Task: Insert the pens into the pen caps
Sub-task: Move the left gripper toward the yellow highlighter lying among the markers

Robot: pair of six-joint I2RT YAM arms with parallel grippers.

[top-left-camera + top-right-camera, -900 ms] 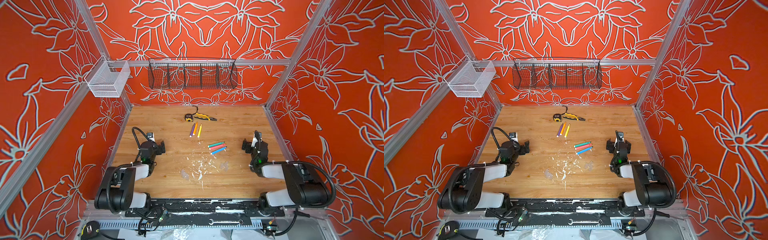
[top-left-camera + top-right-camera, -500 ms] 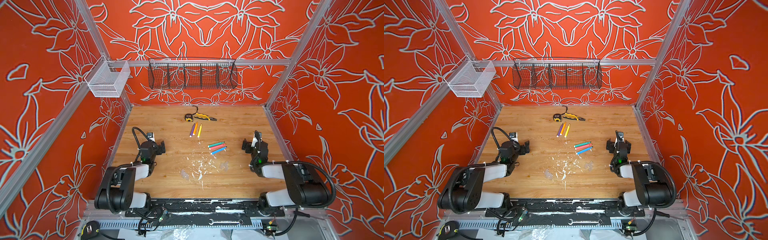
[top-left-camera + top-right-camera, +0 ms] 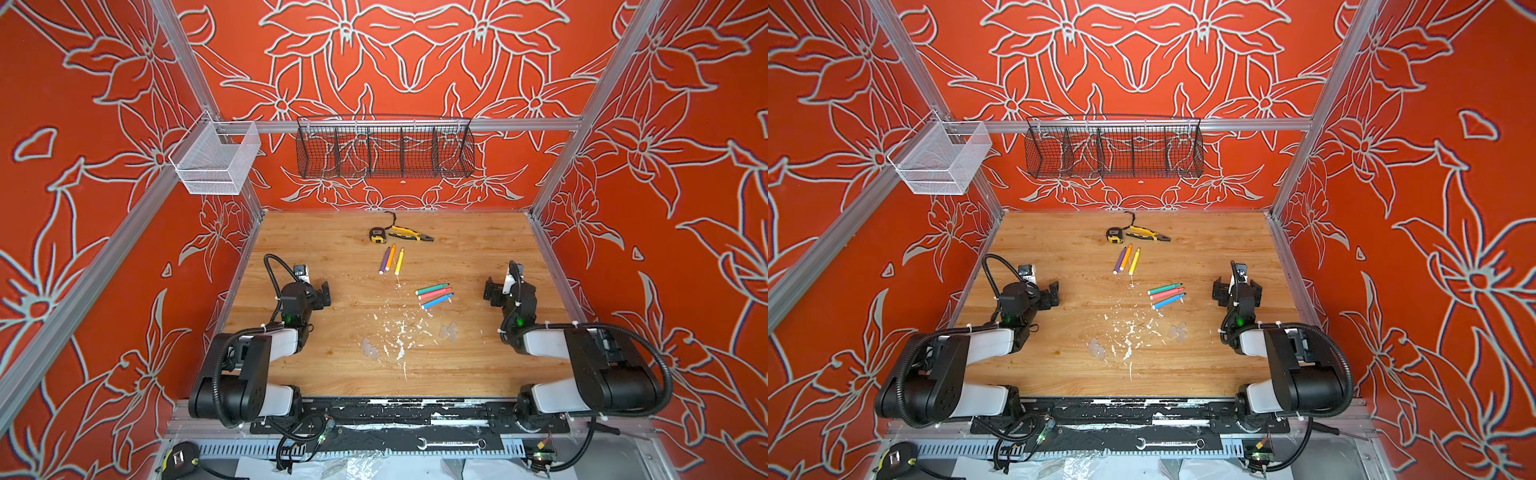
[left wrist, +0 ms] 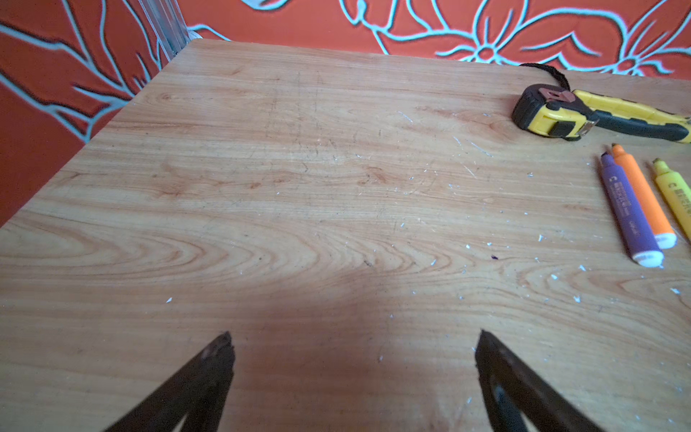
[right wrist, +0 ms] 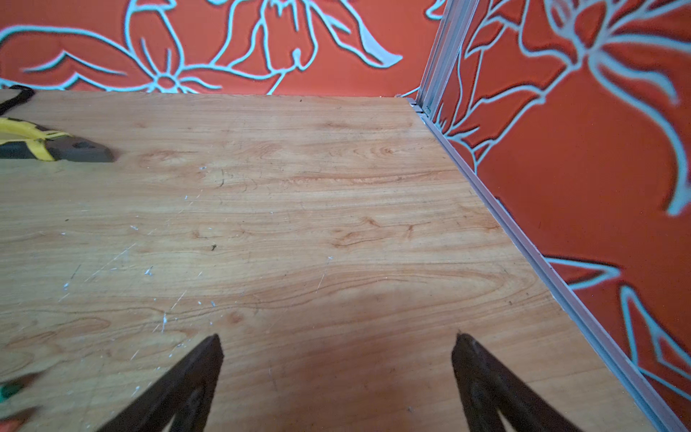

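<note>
Three pens, purple (image 3: 384,260), orange (image 3: 390,257) and yellow (image 3: 399,261), lie side by side at mid-table; the left wrist view shows the purple pen (image 4: 628,213) off to one side of the jaws. Green (image 3: 432,288), pink-red (image 3: 435,294) and blue (image 3: 436,301) pens lie further right. Two clusters of clear pen caps (image 3: 369,348) (image 3: 449,331) rest nearer the front. My left gripper (image 3: 318,293) (image 4: 353,342) is open and empty over bare wood at the left. My right gripper (image 3: 508,287) (image 5: 338,342) is open and empty near the right wall.
A tape measure (image 3: 377,235) and yellow-and-black pliers (image 3: 411,234) lie at the back. White flecks (image 3: 399,332) are scattered between the cap clusters. A black wire basket (image 3: 384,151) and a white mesh basket (image 3: 216,160) hang on the walls. A wrench (image 3: 451,444) lies on the front rail.
</note>
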